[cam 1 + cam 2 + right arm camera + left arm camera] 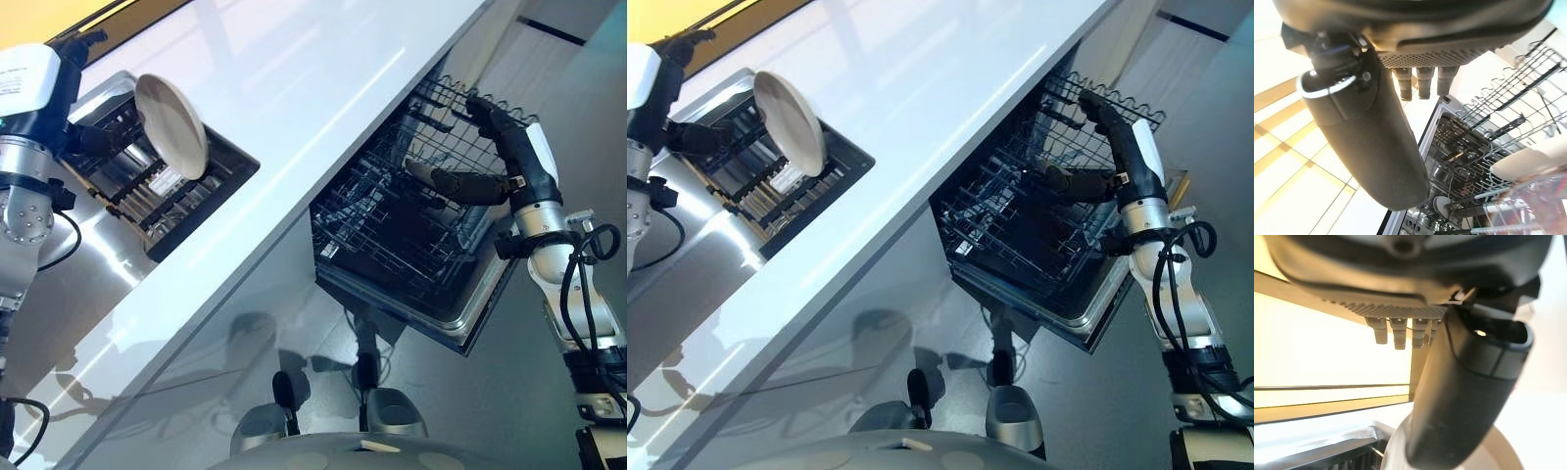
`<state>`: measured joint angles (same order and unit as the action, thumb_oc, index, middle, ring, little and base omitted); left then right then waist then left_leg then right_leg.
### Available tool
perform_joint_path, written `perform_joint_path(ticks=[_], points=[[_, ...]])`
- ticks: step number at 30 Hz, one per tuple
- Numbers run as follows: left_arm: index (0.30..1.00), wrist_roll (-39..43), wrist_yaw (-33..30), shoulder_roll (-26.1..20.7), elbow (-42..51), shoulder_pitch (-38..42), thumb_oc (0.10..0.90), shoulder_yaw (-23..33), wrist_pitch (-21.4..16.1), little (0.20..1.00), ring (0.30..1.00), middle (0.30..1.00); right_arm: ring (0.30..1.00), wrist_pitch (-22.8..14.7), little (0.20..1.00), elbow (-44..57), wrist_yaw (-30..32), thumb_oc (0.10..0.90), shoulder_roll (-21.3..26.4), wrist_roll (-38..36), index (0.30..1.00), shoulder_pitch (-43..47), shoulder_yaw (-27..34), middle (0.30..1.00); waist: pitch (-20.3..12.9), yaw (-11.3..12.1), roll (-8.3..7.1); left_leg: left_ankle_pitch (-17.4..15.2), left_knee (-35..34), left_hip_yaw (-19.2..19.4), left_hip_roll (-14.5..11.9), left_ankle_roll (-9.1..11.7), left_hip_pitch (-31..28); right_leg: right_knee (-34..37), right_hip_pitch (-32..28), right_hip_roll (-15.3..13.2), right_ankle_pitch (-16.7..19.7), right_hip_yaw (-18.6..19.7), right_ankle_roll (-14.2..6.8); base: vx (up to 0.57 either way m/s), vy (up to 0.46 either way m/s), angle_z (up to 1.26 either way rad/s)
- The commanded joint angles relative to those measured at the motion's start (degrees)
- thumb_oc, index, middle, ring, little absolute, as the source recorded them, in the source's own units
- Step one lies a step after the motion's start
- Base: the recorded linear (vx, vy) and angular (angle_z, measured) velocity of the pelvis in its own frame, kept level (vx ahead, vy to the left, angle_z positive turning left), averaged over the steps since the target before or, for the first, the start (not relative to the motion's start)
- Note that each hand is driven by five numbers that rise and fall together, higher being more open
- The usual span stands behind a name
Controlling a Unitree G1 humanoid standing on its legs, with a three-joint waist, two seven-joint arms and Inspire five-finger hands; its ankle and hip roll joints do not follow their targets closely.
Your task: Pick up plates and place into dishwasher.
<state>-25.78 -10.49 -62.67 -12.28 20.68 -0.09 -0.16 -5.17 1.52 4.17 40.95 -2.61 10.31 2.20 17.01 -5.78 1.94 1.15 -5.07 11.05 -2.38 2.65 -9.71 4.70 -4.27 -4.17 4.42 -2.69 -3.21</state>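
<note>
A cream plate [171,125] stands tilted in the black dish rack [162,196] at the left. My left hand [93,137] is open behind it, and the left wrist view shows my thumb [1464,396] lying over the plate's rim [1508,455]. At the right, the dishwasher [460,313] stands open under the counter with its wire rack [392,225] pulled out. My right hand [470,181] hovers over that rack, open and holding nothing. The right wrist view looks past my thumb [1366,142] down into the rack [1488,147].
A long white countertop [323,88] runs between the sink side and the dishwasher. The dish rack sits in a steel sink area [88,245]. A pale rounded shape [1530,161] lies among the rack wires. Grey floor [294,323] lies below the counter.
</note>
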Motion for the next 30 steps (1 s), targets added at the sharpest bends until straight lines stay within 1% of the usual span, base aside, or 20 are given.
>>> perform_joint_path(ticks=[1,4,8,12,16,21,26,29,30], points=[[0.9,-6.16,-5.12,-5.13,-5.05,5.07,0.8,-1.82,3.23,0.9,0.9,0.9,0.9,-7.88,0.9,5.21,0.66,0.8,1.31,-2.24,0.9,0.11,2.51,0.9,-10.48,-1.31,2.16,-8.64,5.74,0.03,7.19,-6.29,2.48,-9.22,2.73,3.21,-8.1,-0.01,-3.07,0.04,0.089,-0.29],[0.9,-9.03,-4.59,-5.73,-6.86,5.46,0.8,-3.47,4.67,0.9,0.9,0.9,0.9,-8.34,0.9,6.27,1.03,0.8,0.9,-2.2,0.9,-1.01,2.93,0.9,-10.37,-2.03,2.27,-9.23,6.69,0.93,7.41,-6.64,2.67,-9.93,3.4,3.14,-7.64,1.01,-3.41,0.03,0.076,-0.29],[0.9,-11.22,-3.89,-6.75,-8.96,6.23,0.8,-5.5,5.59,0.9,0.9,0.9,0.9,-9.22,0.9,6.96,2.11,0.8,0.99,-3.0,0.9,-2.07,4.02,0.9,-10.21,-2.85,2.38,-9.67,7.18,1.78,7.68,-6.95,2.77,-10.37,4.17,2.92,-6.86,1.81,-3.88,0.04,0.074,-0.31],[0.9,-15.57,-0.83,-7.37,-10.93,7.32,0.8,-8.67,8.17,0.9,0.9,0.9,0.9,-10.05,0.9,8.25,2.8,0.8,1.18,-4.34,0.9,-2.99,5.55,0.9,-9.85,-3.83,2.65,-9.89,7.37,2.73,7.96,-7.22,3.0,-10.96,5.24,2.74,-6.06,2.77,-4.5,0.04,0.1,-0.3],[0.9,-21.35,2.11,-8.26,-13.06,9.35,0.8,-12.42,9.03,0.9,0.9,0.9,0.9,-10.61,0.9,8.74,2.39,0.8,1.82,-5.64,0.9,-3.24,6.46,0.9,-9.82,-4.56,2.84,-9.83,7.04,3.16,8.26,-7.45,3.22,-11.43,6.11,2.65,-5.59,3.37,-4.91,0.03,0.067,-0.2],[0.9,-25.07,2.09,-9.19,-15.02,12.19,0.8,-16.27,10.67,0.9,0.9,0.9,0.9,-10.67,0.9,9.03,1.37,0.8,2.42,-6.74,0.9,-3.73,6.93,0.9,-10.06,-4.85,2.96,-9.31,5.95,3.31,8.48,-7.47,3.11,-11.47,6.64,2.59,-5.17,3.46,-5.24,0.03,0.041,-0.12],[0.9,-30.77,4.33,-8.81,-14.99,13.08,0.8,-18.61,11.81,0.9,0.9,0.9,0.9,-10.98,0.9,9.43,1.1,0.8,2.49,-6.74,0.9,-3.83,6.51,0.9,-10.35,-4.81,3.01,-8.86,4.7,3.06,8.56,-7.5,2.85,-11.18,6.73,2.53,-5.16,3.31,-5.3,0.01,0.01,0.0],[0.9,-34.91,6.72,-8.76,-15.04,13.49,0.8,-20.02,10.58,0.9,0.9,0.9,0.9,-10.71,0.9,9.64,1.41,0.8,2.92,-6.95,0.9,-3.32,6.02,0.9,-10.54,-4.54,3.04,-8.75,4.38,2.76,8.6,-7.51,2.77,-10.92,6.53,2.56,-5.5,3.09,-5.23,0.0,0.0,0.0],[0.629,-35.79,7.4,-8.84,-14.83,13.57,0.484,-20.58,10.23,0.584,0.629,0.629,0.9,-10.34,0.9,9.91,1.51,0.8,3.1,-7.02,0.9,-3.07,5.97,0.9,-10.53,-4.49,3.05,-8.74,4.4,2.67,8.61,-7.48,2.78,-10.95,6.54,2.6,-5.61,3.03,-5.2,0.0,0.0,0.0]])
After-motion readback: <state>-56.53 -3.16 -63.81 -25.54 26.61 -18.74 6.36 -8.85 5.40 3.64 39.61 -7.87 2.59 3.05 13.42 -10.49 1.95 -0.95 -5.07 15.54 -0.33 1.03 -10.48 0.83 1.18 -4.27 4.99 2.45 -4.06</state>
